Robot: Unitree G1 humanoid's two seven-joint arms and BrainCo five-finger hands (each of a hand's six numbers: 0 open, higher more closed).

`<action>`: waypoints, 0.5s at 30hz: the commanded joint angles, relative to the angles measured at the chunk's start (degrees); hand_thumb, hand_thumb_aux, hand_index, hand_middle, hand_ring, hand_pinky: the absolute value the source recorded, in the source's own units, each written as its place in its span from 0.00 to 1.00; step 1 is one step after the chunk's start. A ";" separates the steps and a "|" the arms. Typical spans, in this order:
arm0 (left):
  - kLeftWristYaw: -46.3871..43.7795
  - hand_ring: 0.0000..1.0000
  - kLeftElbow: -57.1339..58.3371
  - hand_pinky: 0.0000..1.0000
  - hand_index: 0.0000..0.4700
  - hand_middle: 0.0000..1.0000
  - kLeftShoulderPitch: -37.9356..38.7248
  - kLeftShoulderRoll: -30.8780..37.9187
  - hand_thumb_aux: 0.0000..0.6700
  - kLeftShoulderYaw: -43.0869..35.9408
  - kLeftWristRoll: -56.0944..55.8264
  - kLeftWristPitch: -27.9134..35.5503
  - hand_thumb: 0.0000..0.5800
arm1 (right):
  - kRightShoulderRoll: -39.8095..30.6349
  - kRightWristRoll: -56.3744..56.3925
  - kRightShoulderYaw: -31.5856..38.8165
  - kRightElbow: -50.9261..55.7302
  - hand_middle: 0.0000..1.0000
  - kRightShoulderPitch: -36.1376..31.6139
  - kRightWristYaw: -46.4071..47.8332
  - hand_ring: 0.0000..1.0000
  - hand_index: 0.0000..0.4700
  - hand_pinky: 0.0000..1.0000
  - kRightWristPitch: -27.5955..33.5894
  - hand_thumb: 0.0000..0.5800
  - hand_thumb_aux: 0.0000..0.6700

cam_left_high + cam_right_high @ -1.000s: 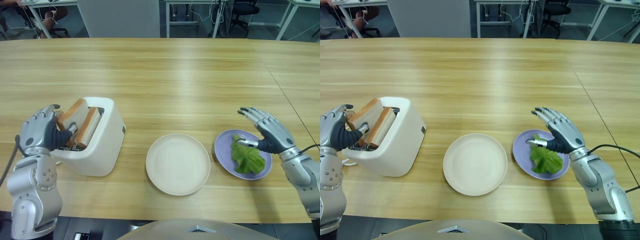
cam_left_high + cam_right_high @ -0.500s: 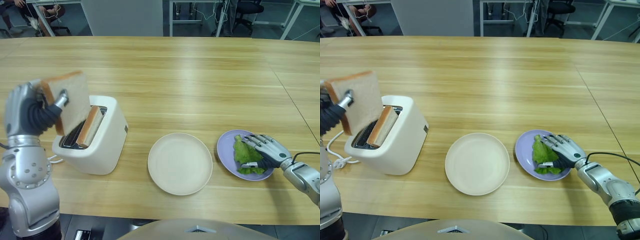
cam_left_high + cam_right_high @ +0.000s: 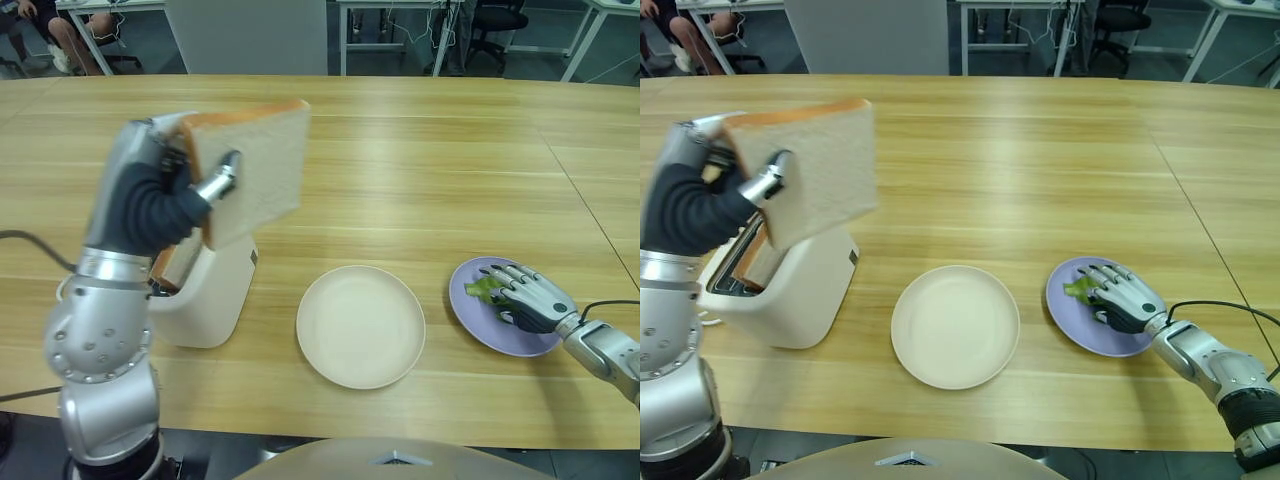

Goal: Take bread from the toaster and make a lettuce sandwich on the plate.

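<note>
Up goes the left hand (image 3: 165, 205), high over the light wooden surface (image 3: 430, 170), fingers clamped tight on a square slice of white bread with a brown crust (image 3: 262, 160); the slice is held upright with its broad face showing, fully out of the slot and in the air, its lower edge just above the white plastic toaster (image 3: 220, 295); that toaster stands at the left of the surface, and a second brown-crusted slice (image 3: 750, 260) leans in its slot, partly hidden by the raised arm; to the right of the toaster, near the front edge, lies the round cream plate (image 3: 360, 326), apart from everything around it; further right sits a small round purple plate (image 3: 490, 332), close beside the cream one but not touching it; over there the right hand (image 3: 528, 298) is down low on the purple plate, palm down, fingers curled in and closed over the green lettuce leaf (image 3: 482, 289); the lettuce is bunched under the hand, a crumpled edge poking out at the fingertips on the side facing the cream plate.
</note>
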 commanded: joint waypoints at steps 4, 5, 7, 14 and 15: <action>-0.25 1.00 8.93 1.00 0.98 1.00 6.25 -3.84 1.00 -19.30 3.72 -0.01 1.00 | -1.32 6.15 -6.07 -9.27 0.00 1.75 -1.79 0.00 0.98 0.00 -0.85 1.00 1.00; -0.19 1.00 11.36 1.00 0.98 1.00 7.30 -4.47 1.00 -21.77 3.76 -0.24 1.00 | -1.38 7.05 -7.21 -10.99 0.00 2.20 -1.73 0.00 0.98 0.00 -0.77 1.00 1.00; 0.19 1.00 16.06 1.00 0.98 1.00 8.90 -5.41 1.00 -25.52 4.54 -0.38 1.00 | -1.36 8.33 -9.19 -14.04 0.00 3.00 -1.08 0.00 0.98 0.00 -0.51 1.00 1.00; 1.18 1.00 33.76 1.00 0.98 1.00 10.51 -6.05 1.00 -32.86 6.40 -1.80 1.00 | 0.25 12.24 -12.84 -22.42 0.00 4.43 2.88 0.00 0.98 0.00 -0.30 1.00 1.00; 1.63 1.00 36.54 1.00 0.98 1.00 10.17 -5.91 1.00 -33.56 6.96 -2.53 1.00 | 0.75 12.85 -13.02 -23.73 0.00 4.50 3.80 0.00 0.98 0.00 -0.20 1.00 1.00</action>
